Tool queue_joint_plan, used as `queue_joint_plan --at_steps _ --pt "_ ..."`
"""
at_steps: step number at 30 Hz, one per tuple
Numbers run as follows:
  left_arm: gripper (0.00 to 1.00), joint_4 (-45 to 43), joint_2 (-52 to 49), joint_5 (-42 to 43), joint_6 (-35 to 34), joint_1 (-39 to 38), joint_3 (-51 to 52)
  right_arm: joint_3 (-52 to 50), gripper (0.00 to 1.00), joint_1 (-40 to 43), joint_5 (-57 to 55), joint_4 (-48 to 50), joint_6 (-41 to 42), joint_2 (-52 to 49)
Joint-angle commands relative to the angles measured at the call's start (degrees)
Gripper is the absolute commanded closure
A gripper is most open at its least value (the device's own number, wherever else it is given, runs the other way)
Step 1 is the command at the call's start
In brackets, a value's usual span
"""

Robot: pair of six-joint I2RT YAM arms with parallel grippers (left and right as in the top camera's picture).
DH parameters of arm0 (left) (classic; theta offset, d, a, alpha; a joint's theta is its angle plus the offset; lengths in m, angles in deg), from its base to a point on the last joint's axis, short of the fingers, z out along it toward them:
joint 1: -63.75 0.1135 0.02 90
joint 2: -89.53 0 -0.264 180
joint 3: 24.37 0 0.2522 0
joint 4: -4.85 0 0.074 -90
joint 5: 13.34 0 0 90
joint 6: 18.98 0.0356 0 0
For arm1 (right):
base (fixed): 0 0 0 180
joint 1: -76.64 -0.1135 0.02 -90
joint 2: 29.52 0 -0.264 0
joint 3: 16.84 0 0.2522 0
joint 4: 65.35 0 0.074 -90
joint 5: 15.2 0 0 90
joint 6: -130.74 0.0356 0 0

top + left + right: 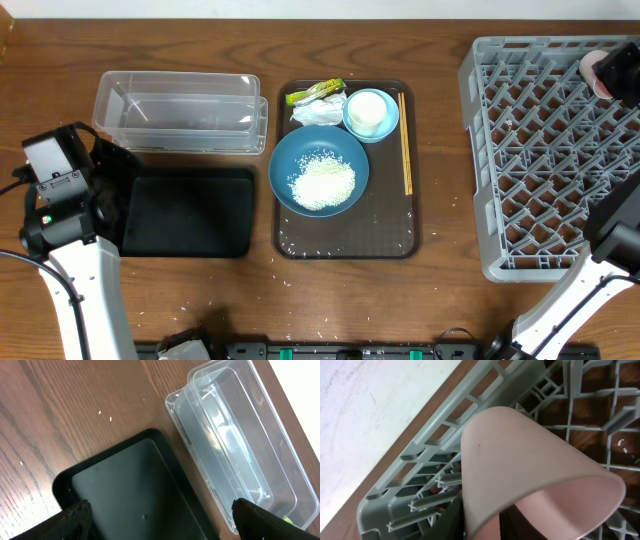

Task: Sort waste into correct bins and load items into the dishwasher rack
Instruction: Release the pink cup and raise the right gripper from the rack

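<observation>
Two claws are mine, and they work far from each other. My left claw point(160, 517) is spread wide and has nothing between its fingers. It hangs above the black tray point(190, 212). The clear tub point(110, 100) lies just beside that tray, on the side of the far edge of the tabletop point(440, 300). Some loose white grains lie on the wood near the black tray.

My right claw point(482, 527) is at the far right corner of the grey rack point(540, 170), at the pink cup point(520, 455). The cup is tilted over the lattice, close to the rack's wall, and its mouth opens to the lower right in my wrist view. Only dark parts of my fingers show at the bottom edge, one on each side of the cup's wall. I cannot tell if they press it or stand free of it.

Between the bins and the rack is the brown tray point(390, 225). On it stands the dark-blue bowl point(290, 150) with a heap of rice point(322, 183) inside. Behind it is the light-blue bowl point(350, 125) with the white cup point(369, 110) in it. To the left of these lie the snack wrapper point(315, 94) and the tissue point(318, 112), touching each other. The chopsticks point(405, 145) lie together along the tray's right side.
</observation>
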Motion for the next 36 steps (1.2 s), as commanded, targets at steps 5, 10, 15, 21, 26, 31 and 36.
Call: queue_joint_plan --at_steps 5,10,15,21,26,31,36 --pt "0.08 0.2 0.28 -0.9 -0.33 0.22 -1.25 1.05 0.92 2.97 5.64 -1.25 0.83 2.01" --pt "0.08 0.2 0.28 -0.9 -0.33 0.22 -1.25 1.05 0.99 4.9 10.64 -2.86 0.46 2.01" --pt "0.08 0.2 0.28 -0.9 -0.33 0.22 -1.25 1.03 0.99 7.78 17.33 -3.54 -2.71 2.01" --pt "0.08 0.2 0.28 -0.9 -0.33 0.22 -1.25 0.55 0.99 10.71 22.56 -5.22 -6.71 2.01" --pt "0.08 0.2 0.28 -0.9 -0.33 0.22 -1.25 -0.33 0.99 12.04 25.2 -6.97 -10.4 1.99" --pt "0.08 0.2 0.28 -0.9 -0.33 0.22 -1.25 -2.27 0.99 12.02 33.42 -4.74 -12.35 1.99" --pt "0.08 0.2 0.28 -0.92 -0.33 0.22 -1.25 -4.11 0.99 11.91 41.72 1.31 -10.49 1.99"
